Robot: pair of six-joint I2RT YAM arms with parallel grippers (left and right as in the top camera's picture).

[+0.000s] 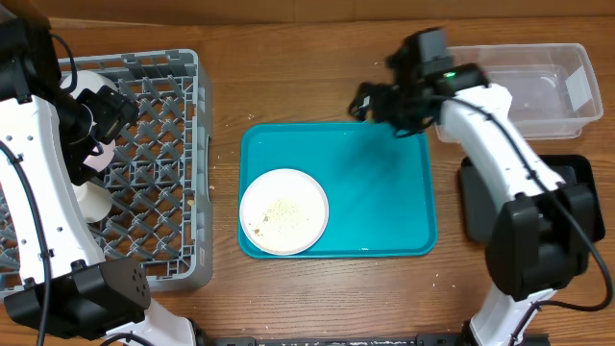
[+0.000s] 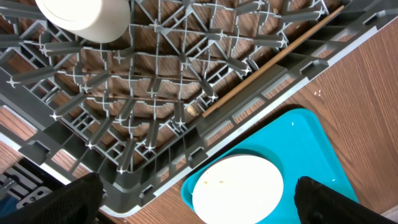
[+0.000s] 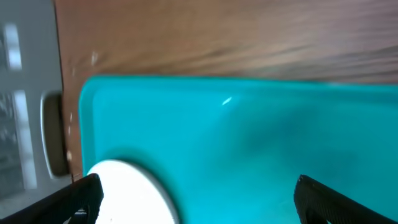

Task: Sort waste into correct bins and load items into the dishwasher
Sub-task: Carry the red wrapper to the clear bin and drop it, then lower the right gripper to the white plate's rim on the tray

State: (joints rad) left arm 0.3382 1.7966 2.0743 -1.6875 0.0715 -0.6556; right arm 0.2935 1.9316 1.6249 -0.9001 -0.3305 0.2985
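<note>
A white cup sits in the grey dish rack, but the crumb-dusted white plate on the teal tray awaits clearing and loading; left fingers and right fingers gape empty.

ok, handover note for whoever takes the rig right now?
Left gripper: open, empty, over the square grey lattice dish rack.
Right gripper: open, empty, above the far edge of the teal tray.
Done: small white cup sits in the rack.
To do: large round white plate with rice-like crumbs on the tray; crumbs to a bin, plate to rack.
Clear plastic tub and black tray at right.
</note>
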